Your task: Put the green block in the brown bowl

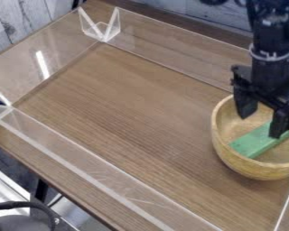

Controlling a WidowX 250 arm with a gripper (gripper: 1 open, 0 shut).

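Observation:
The green block (253, 145) lies inside the brown bowl (231, 157), which stands at the right edge of the wooden table. My black gripper (265, 115) hangs just above the bowl's far side, its fingers spread open with nothing between them. It is clear of the block, and the lower fingertips hide part of the bowl's far rim.
A low clear plastic wall (62, 153) runs around the wooden tabletop (123, 99). A clear bracket (101, 25) stands at the far left corner. The bowl sits close to the right wall.

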